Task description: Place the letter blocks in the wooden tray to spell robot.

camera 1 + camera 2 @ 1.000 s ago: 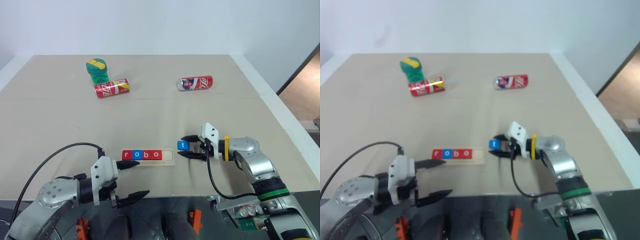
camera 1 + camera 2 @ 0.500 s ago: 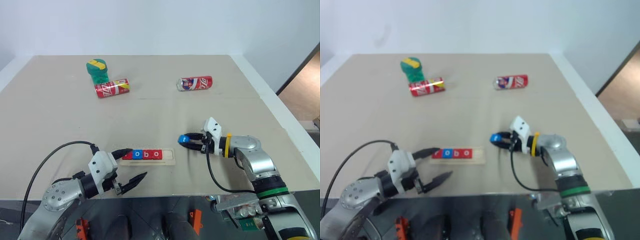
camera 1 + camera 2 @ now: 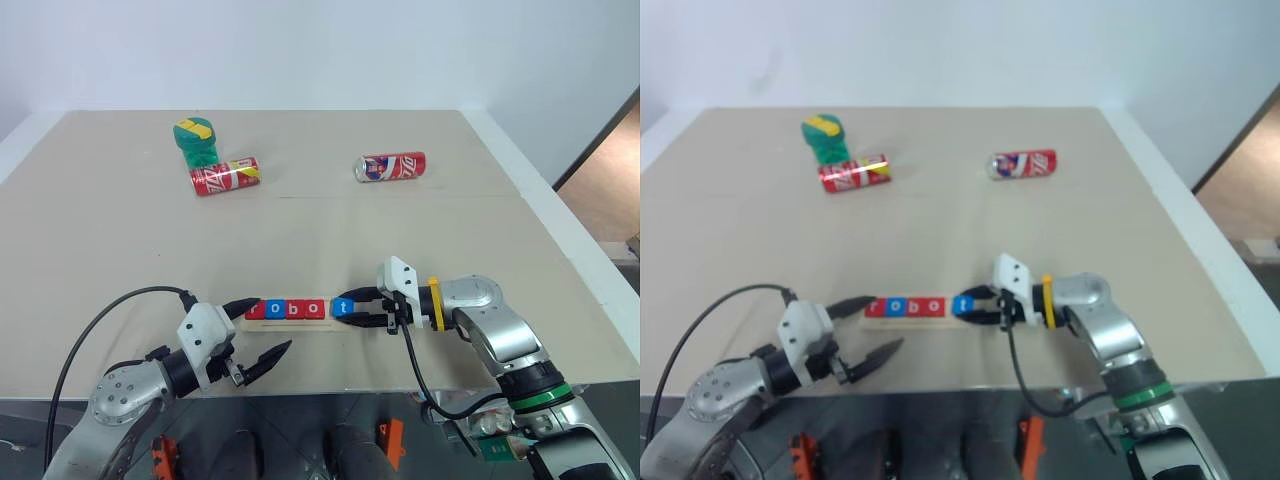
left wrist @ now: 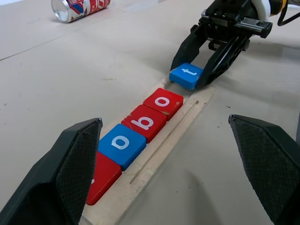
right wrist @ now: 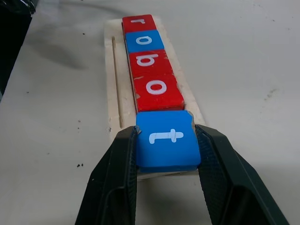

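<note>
Letter blocks (image 5: 149,70) reading r, o, b, o sit in a row on the wooden tray (image 5: 114,84). At its right end the right gripper (image 5: 165,154) pinches the blue "t" block (image 5: 165,139), just short of the last red "o". The left gripper (image 3: 262,327) hovers wide open at the tray's left end. Far back lie two red soda cans (image 3: 224,175), lettering unreadable.

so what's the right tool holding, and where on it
The right tool holds the blue t block by its two opposite side edges, at the wooden tray's end.
</note>
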{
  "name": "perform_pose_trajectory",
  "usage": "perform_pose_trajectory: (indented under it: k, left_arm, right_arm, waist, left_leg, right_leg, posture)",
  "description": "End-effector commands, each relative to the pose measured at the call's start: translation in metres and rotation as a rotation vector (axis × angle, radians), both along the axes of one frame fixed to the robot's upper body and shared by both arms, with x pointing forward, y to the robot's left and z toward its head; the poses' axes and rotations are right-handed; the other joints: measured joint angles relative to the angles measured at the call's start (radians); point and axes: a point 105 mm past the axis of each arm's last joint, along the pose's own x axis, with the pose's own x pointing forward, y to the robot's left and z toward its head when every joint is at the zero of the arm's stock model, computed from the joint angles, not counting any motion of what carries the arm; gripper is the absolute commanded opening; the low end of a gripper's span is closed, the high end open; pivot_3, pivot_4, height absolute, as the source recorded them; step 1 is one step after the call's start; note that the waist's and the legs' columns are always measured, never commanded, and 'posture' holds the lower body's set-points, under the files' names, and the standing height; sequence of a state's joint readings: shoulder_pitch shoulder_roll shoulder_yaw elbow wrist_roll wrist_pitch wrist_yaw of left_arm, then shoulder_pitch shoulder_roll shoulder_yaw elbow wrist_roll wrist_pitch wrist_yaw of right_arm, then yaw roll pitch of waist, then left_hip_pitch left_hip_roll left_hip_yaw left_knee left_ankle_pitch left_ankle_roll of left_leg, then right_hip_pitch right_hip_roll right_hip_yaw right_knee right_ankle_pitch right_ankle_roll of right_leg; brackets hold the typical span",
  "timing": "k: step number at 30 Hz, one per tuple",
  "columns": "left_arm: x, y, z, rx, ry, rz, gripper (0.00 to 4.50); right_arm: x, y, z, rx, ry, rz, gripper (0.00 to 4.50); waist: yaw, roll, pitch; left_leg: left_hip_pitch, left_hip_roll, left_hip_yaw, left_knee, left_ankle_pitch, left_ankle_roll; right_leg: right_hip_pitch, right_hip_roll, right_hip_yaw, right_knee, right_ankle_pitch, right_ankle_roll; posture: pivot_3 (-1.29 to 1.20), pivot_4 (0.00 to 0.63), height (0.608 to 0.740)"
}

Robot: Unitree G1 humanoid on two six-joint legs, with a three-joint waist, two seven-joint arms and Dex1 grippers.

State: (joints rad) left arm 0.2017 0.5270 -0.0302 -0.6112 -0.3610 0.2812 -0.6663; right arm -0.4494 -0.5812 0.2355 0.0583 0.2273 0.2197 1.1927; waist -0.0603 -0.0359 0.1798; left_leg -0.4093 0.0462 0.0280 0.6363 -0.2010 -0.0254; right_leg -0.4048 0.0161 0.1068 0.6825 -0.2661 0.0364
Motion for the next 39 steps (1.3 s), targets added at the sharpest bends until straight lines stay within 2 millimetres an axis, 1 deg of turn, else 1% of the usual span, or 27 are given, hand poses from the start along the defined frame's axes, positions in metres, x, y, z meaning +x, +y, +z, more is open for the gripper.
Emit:
perform_pose_trajectory:
  k: [1, 12, 13, 20, 33, 34, 35, 36, 39]
  left_arm:
    - [-0.0022, 0.0002, 0.0074, -0.002, -0.030, 0.001, 4.50]
    - [-0.0044, 0.0013, 0.0049, 0.005, -0.020, 0.004, 4.50]
    - [-0.0045, 0.0013, 0.0045, 0.006, -0.018, 0.004, 4.50]
    - [-0.0049, 0.0012, 0.0019, 0.010, -0.010, 0.001, 4.50]
    - [-0.0026, -0.0002, 0.0012, 0.016, -0.008, -0.012, 4.50]
    - [-0.0024, -0.0008, 0.0015, 0.017, -0.011, -0.016, 4.50]
    - [-0.0022, -0.0011, 0.0018, 0.017, -0.014, -0.018, 4.50]
    - [-0.0019, -0.0013, 0.0020, 0.016, -0.015, -0.019, 4.50]
    - [-0.0013, -0.0017, 0.0026, 0.013, -0.018, -0.020, 4.50]
  right_arm:
    - [0.0043, 0.0084, 0.0045, 0.011, -0.037, 0.016, 1.22]
    - [0.0065, 0.0134, 0.0002, 0.012, -0.020, 0.027, 1.22]
    - [0.0078, 0.0131, 0.0005, 0.013, -0.021, 0.023, 1.72]
    - [0.0069, 0.0120, 0.0034, 0.024, -0.014, 0.019, 1.72]
    - [0.0003, 0.0082, 0.0073, 0.039, -0.010, -0.063, 1.72]
    - [0.0009, 0.0079, 0.0074, 0.039, -0.010, -0.072, 2.34]
    - [0.0020, 0.0072, 0.0071, 0.038, -0.013, -0.085, 2.37]
    - [0.0026, 0.0068, 0.0068, 0.037, -0.013, -0.093, 2.52]
    - [0.0028, 0.0064, 0.0068, 0.037, -0.010, -0.105, 3.72]
  waist:
    - [0.000, 0.000, 0.000]
    - [0.000, 0.000, 0.000]
    - [0.000, 0.000, 0.000]
    - [0.000, 0.000, 0.000]
    - [0.000, 0.000, 0.000]
    - [0.000, 0.000, 0.000]
    - [0.000, 0.000, 0.000]
    - [0.000, 0.000, 0.000]
    - [0.000, 0.000, 0.000]
  left_leg:
    - [0.000, 0.000, 0.000, 0.000, 0.000, 0.000]
    - [0.000, 0.000, 0.000, -0.001, 0.000, 0.000]
    - [0.000, 0.000, 0.000, -0.001, 0.000, 0.000]
    - [0.000, 0.000, 0.000, -0.001, 0.000, 0.000]
    - [0.000, 0.000, 0.000, -0.001, 0.000, 0.000]
    - [0.000, 0.000, 0.000, -0.001, 0.000, 0.000]
    - [0.000, 0.000, 0.000, -0.001, 0.000, 0.000]
    - [0.000, 0.000, 0.000, -0.001, 0.000, 0.000]
    - [0.000, 0.000, 0.000, -0.001, 0.000, 0.000]
  right_leg:
    - [0.000, 0.000, 0.000, 0.000, 0.000, 0.000]
    - [0.000, 0.001, -0.001, 0.000, 0.000, -0.001]
    - [0.000, 0.001, -0.001, 0.000, 0.000, -0.001]
    - [0.000, 0.001, -0.001, 0.000, 0.000, -0.001]
    - [0.000, 0.001, -0.001, 0.000, 0.000, -0.001]
    - [0.000, 0.001, -0.001, 0.000, 0.000, -0.001]
    - [0.000, 0.001, -0.001, 0.000, 0.000, -0.001]
    - [0.000, 0.001, -0.001, 0.000, 0.000, -0.001]
    - [0.000, 0.001, -0.001, 0.000, 0.000, -0.001]
  posture:
    - [0.00, 0.150, 0.740]
    - [0.00, 0.150, 0.740]
    - [0.00, 0.150, 0.740]
    - [0.00, 0.150, 0.740]
    - [0.00, 0.150, 0.740]
    - [0.00, 0.150, 0.740]
    - [0.00, 0.150, 0.740]
    - [0.00, 0.150, 0.740]
    - [0.00, 0.150, 0.740]
